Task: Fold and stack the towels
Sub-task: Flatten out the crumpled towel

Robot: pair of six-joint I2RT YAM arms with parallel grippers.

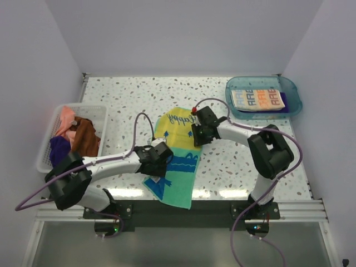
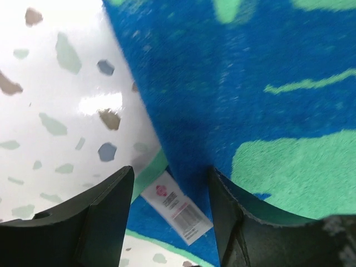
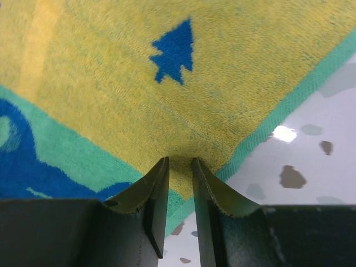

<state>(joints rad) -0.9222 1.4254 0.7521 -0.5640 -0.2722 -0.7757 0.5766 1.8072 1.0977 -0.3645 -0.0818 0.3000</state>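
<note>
Right wrist view: the right gripper (image 3: 179, 166) pinches the yellow edge of the crocodile towel (image 3: 167, 94). It lies spread on the table (image 1: 233, 167) between the arms. The left gripper (image 2: 169, 181) sits wide apart over the blue edge, ready to grab for folding.

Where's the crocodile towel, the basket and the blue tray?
crocodile towel (image 1: 181, 186): top view, green lower part
basket (image 1: 83, 107): top view, left rim
blue tray (image 1: 297, 101): top view, right rim
</note>
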